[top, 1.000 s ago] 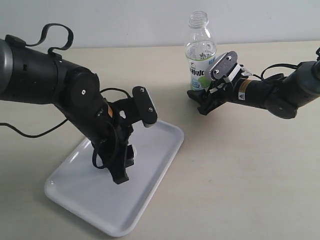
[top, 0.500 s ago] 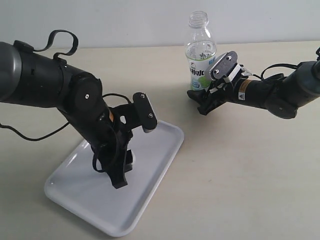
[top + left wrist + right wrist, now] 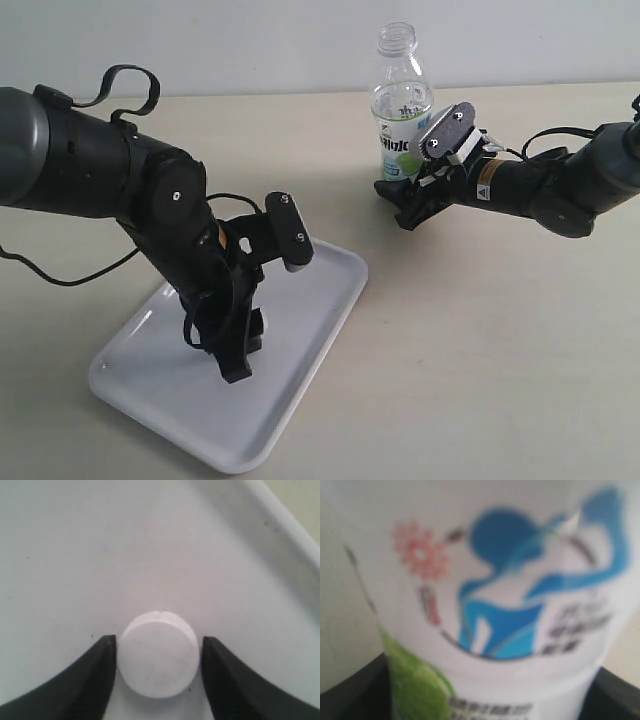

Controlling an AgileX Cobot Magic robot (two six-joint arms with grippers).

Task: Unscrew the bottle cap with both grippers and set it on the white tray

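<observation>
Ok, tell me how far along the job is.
Done: the bottle is open and the bottle cap lies on the white tray. In hand: the left gripper jaws flank the cap, grip unclear; the right gripper holds the bottle. Left: let go, withdraw.

1. Bottle (image 3: 402,110), label (image 3: 401,140), exterior view: bold dark lettering across the middle, too small to read.
2. Label, right wrist view: blue drinking-figure emblem (image 3: 520,590), pink flower mark (image 3: 420,552), lines of small dark print; all blurred, illegible.
3. Right gripper (image 3: 400,195), small sticker (image 3: 484,190): unreadable.
4. Left arm (image 3: 150,200), orange patch (image 3: 218,237): unreadable.
</observation>
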